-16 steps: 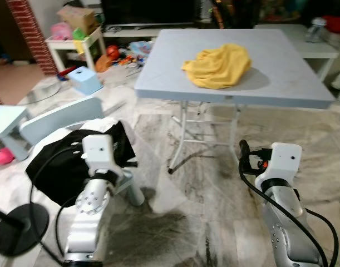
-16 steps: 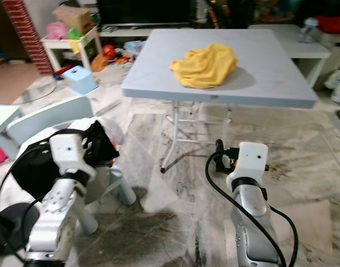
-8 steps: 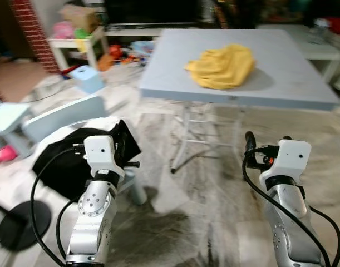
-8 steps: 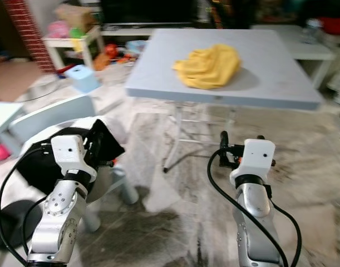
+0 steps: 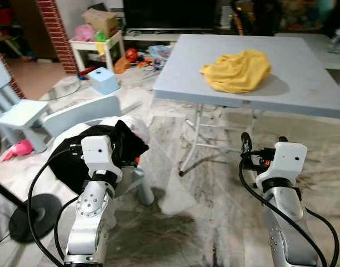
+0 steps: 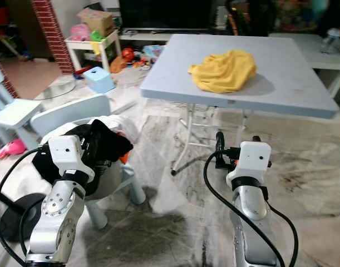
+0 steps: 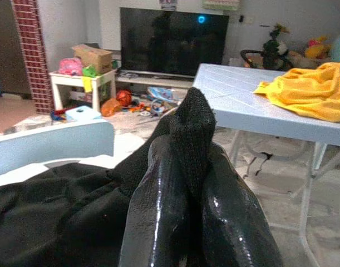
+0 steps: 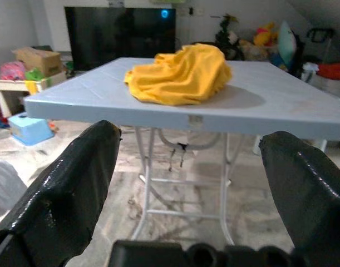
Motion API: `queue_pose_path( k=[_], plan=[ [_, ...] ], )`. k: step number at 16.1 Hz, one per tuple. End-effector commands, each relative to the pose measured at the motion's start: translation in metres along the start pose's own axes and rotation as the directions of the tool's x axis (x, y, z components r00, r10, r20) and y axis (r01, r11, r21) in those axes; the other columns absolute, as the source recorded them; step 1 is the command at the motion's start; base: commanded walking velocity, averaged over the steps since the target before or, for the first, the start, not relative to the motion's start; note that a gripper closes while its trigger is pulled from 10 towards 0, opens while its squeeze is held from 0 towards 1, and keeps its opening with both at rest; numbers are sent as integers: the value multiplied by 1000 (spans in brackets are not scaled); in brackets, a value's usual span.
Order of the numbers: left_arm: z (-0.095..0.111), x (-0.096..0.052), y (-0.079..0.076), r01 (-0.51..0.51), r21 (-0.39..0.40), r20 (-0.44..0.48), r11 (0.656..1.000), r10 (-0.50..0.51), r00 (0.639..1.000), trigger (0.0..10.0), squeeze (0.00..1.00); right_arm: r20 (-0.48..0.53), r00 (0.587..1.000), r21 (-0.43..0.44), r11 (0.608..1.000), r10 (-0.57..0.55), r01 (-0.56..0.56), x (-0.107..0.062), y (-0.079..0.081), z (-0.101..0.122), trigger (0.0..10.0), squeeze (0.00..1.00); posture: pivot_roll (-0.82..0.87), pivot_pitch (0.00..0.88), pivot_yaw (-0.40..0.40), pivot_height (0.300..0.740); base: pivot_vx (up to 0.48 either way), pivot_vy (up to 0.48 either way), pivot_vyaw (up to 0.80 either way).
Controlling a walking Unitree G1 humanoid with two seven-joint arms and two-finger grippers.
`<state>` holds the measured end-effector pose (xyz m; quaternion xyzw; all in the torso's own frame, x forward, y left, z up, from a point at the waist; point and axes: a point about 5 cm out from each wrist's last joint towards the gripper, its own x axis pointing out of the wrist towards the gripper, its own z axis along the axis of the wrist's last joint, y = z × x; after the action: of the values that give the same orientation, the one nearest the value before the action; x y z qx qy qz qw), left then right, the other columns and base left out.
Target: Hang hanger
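Left jaws clenched on black garment, lower left of frame, over small chair. Right jaws released, empty, facing table with yellow cloth. Hanger not visible. Judgement: keep firm pinch, lift fabric clear, avoid dragging chair.

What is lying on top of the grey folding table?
A crumpled yellow cloth lies on the table. Whether anything is under the cloth cannot be seen, because the cloth covers that spot.

folding table: 1 | yellow cloth: 1 | black garment: 1 | small chairs: 2 | television: 1
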<state>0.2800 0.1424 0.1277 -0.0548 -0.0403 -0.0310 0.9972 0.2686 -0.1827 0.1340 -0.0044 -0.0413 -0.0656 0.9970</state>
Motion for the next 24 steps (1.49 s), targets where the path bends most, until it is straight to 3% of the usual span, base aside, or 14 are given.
queue_pose_path(
  k=[1,5,18,20,24],
  plan=[
    [0,0,1,0,-13,-8,1000,0,1000,10000,0,-6,1000,-1,1000,3,-3,-1,1,2,10000,0,-107,0,63,740,0,0,0],
    [-1,-2,-1,33,-40,-16,999,-34,999,10000,0,-21,1000,10,1000,2,-1,-1,1,0,10000,0,-109,0,61,740,61,0,-800],
    [-1,-2,-4,60,-62,-31,996,-62,998,10000,0,-28,1000,6,1000,7,-7,0,1,0,10000,0,-109,0,65,740,355,0,-800],
    [-9,-4,-2,23,-88,-103,996,-32,994,10000,0,-31,999,12,1000,9,-9,-1,0,0,10000,0,-106,0,64,740,0,0,0],
    [-8,-4,-1,43,-91,-94,995,-52,994,10000,0,-35,999,17,1000,15,-15,-1,1,-1,10000,0,-105,0,65,740,0,0,0]
  ],
)
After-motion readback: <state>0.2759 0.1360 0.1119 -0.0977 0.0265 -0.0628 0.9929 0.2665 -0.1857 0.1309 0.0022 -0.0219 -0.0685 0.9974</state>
